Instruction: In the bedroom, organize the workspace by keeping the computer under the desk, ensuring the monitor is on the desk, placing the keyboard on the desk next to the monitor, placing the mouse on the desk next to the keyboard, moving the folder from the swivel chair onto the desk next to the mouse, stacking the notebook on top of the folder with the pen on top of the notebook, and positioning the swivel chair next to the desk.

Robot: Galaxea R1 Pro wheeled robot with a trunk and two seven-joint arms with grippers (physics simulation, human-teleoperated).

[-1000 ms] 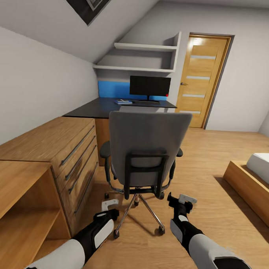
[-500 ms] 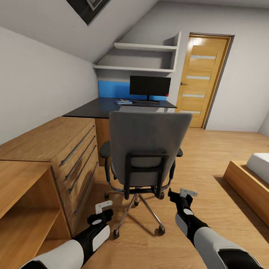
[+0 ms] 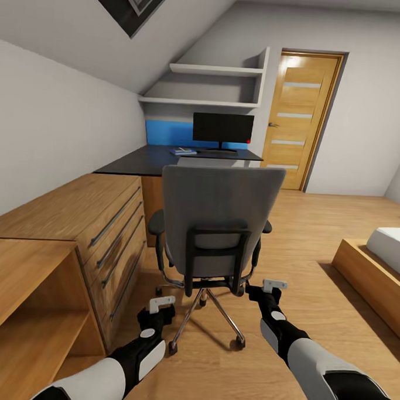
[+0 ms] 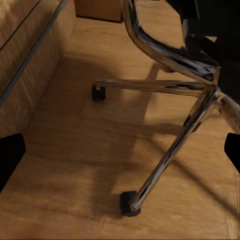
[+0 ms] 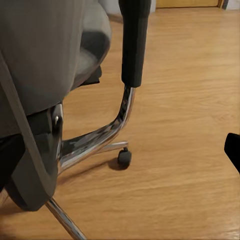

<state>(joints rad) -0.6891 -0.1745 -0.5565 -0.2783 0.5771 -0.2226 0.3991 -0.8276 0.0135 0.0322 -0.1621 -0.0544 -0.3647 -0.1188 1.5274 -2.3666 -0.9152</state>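
The grey swivel chair (image 3: 219,218) stands with its back to me, a little short of the dark desk (image 3: 137,160). Its seat is hidden behind the backrest. The black monitor (image 3: 222,128) sits at the desk's far end, with a small flat blue item (image 3: 183,151) beside it. My left gripper (image 3: 159,308) hangs open low beside the chair's chrome base (image 4: 170,150), with nothing between its fingers (image 4: 10,155). My right gripper (image 3: 267,288) is open at the chair's right side, near the armrest post (image 5: 134,40); both fingertips show.
A wooden drawer unit (image 3: 99,218) and an open wooden shelf (image 3: 24,308) line the left wall. A bed frame (image 3: 372,279) is at the right, a wooden door (image 3: 298,117) behind the desk. Open wood floor (image 3: 316,229) lies to the right of the chair.
The left gripper dipped back, then came forward again toward the chair's base. The right gripper edged up and slightly left toward the chair. The chair has not moved.
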